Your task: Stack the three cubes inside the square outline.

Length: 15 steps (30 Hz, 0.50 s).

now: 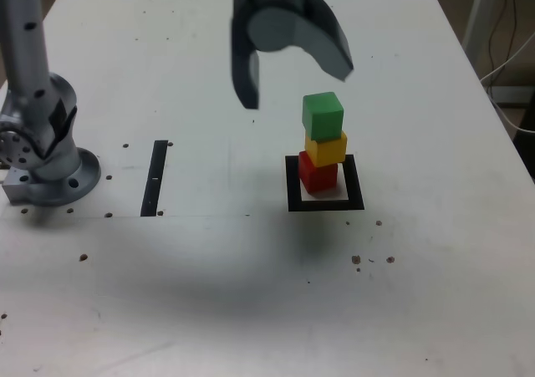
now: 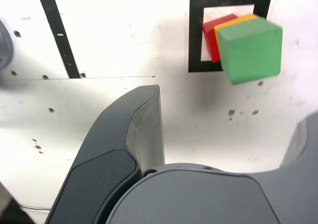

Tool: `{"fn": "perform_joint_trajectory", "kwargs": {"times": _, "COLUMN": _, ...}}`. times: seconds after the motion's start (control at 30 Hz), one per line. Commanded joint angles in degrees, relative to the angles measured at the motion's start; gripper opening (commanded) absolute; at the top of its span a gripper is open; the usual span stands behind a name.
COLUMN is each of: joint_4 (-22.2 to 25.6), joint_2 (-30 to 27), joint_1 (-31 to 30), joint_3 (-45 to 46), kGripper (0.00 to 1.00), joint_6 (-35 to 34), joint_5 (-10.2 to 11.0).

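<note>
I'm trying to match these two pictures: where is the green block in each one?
Exterior view: the green block tops the stack, right of centre, below the open gripper.
Wrist view: the green block is nearest the camera, covering most of the stack.
Shared landmark: the black square outline.

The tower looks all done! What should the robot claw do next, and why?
Probably back away gently, up and clear of the tower. The green cube sits on the yellow cube, which sits on the red cube inside the black square. The claw is open, holding nothing, and hangs close by, so a bump could topple the tower.
</note>
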Motion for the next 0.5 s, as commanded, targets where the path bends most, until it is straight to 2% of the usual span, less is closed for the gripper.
{"fn": "perform_joint_trajectory", "kwargs": {"times": 0.0, "joint_4": -0.47, "joint_2": -2.57, "joint_1": 0.66, "joint_3": 1.48, "kGripper": 0.99, "joint_6": 2.28, "joint_5": -0.08}}
{"fn": "perform_joint_trajectory", "kwargs": {"times": 0.2, "joint_4": -2.40, "joint_2": -11.31, "joint_1": 3.61, "joint_3": 10.83, "kGripper": 0.99, "joint_6": 7.46, "joint_5": 0.15}}
{"fn": "perform_joint_trajectory", "kwargs": {"times": 0.47, "joint_4": -9.80, "joint_2": -20.78, "joint_1": 4.63, "joint_3": 27.92, "kGripper": 0.99, "joint_6": 10.09, "joint_5": 0.62}}
